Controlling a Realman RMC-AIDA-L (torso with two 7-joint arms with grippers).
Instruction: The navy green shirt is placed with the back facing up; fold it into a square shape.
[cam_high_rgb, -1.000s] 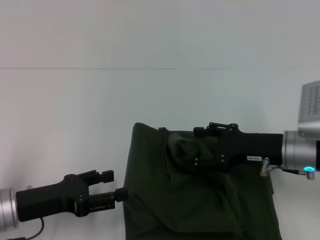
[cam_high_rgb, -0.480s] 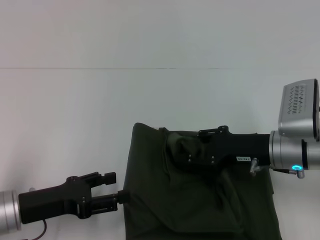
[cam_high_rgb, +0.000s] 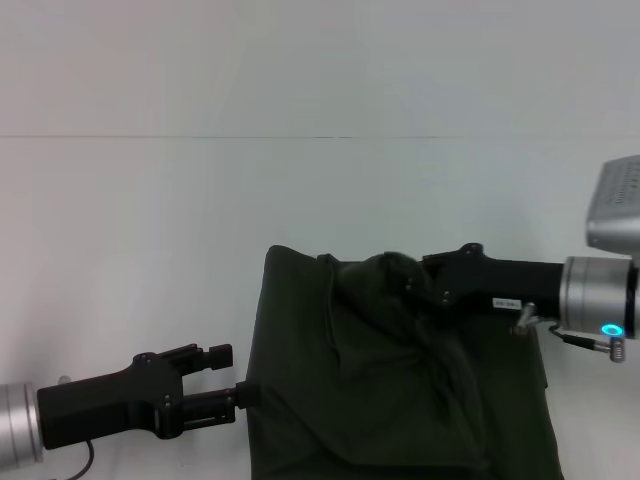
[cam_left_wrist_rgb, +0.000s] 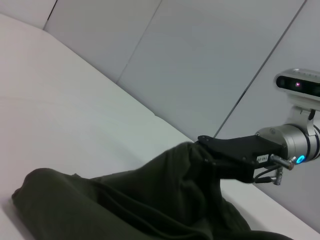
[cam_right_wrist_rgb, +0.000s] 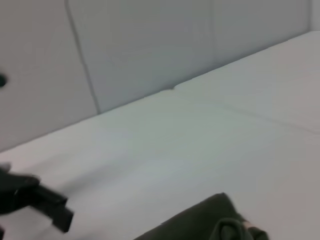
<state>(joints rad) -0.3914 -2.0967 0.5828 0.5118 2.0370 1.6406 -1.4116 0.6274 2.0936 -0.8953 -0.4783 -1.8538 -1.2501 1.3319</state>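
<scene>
On the white table (cam_high_rgb: 150, 220), the navy green shirt (cam_high_rgb: 380, 400) lay rumpled and part-folded near my front edge, and over the last second my right claw (cam_high_rgb: 405, 285) had closed on a pinched bunch, mid-fold I judged, while my left claw (cam_high_rgb: 228, 372) stayed wide.

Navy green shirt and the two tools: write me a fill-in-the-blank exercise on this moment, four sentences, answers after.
1. The right tool closes on a bunched fold of the navy green shirt above the ____.
2. The left tool sits at the shirt's ____ edge.
3. The left tool's fingers are ____.
4. The tabletop is ____ in colour.

Missing words: table; left; open; white
</scene>
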